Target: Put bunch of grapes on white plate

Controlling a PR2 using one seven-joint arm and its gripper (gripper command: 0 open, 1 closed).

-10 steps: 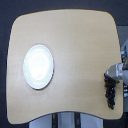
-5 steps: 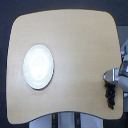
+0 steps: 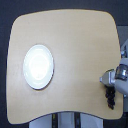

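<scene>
My pincer [image 3: 108,86] sat at the exterior view's right edge of the tabletop [image 3: 75,50], a grey block with the dark bunch of grapes [image 3: 110,97] hanging just below it. The picture was too coarse to show the jaws; whether they were closed on the stem or merely beside it, I could not tell. The bunch lay or hung at the tabletop's rim, near the lower right corner in that view, its long axis running toward the bottom of the frame. The white plate [image 3: 38,66] rested on the opposite side, toward the exterior view's left and well apart from the grapes, with bare wood between. Nothing was on the plate. Handling notes, judged not observed: a light load, but loose and floppy, the cluster likely to swing under any quick move. Individual grapes were smooth and round, apt to slip or pop free if squeezed. Best hold seemed the stem end or the upper part of the cluster, where it is firmest, with a gentle grip. The carry across to the plate called for a slow, level pass and a low release so the bunch would not roll off the glossy rim.
</scene>
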